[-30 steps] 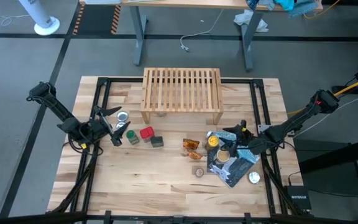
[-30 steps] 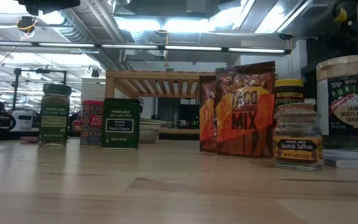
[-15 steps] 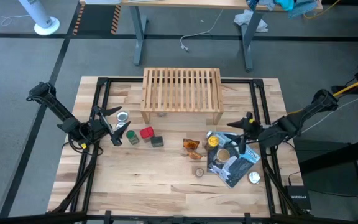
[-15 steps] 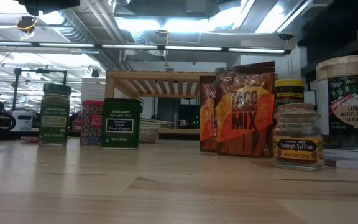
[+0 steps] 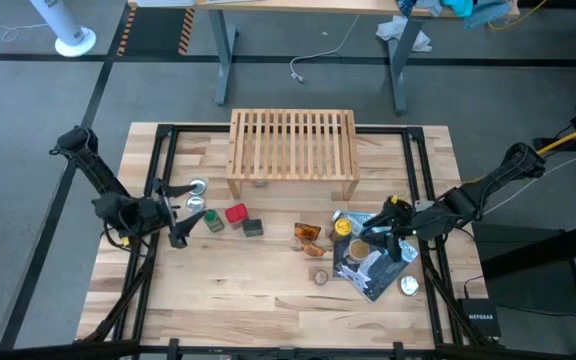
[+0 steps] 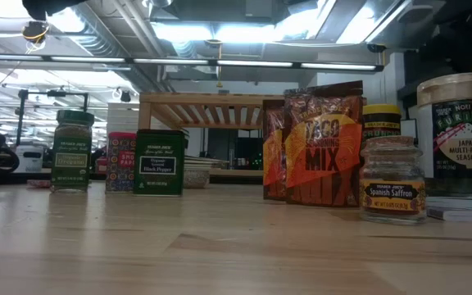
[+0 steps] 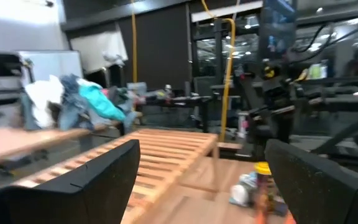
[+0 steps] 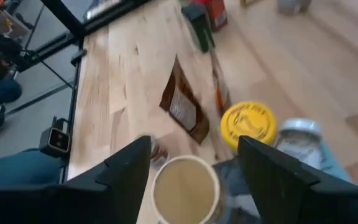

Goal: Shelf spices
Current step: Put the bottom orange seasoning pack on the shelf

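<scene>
Right now the spices are sitting on the table in front of the shelf (image 5: 293,152), which is standing at the far middle. Low down, labels are reading "Organic Black Pepper" on the dark tin (image 6: 160,161), "Taco Seasoning Mix" on the orange packets (image 6: 320,147), "Spanish Saffron" on a small jar (image 6: 392,180) and "Japanese Multi-Purpose Seasoning" on the tan-capped jar (image 6: 465,133). The right gripper (image 5: 380,235) is hovering over that tan-capped jar (image 8: 185,190), fingers apart on either side, not gripping. The left gripper (image 5: 182,210) is moving at the left, jaws wide apart, near the green-capped jar (image 5: 211,219).
</scene>
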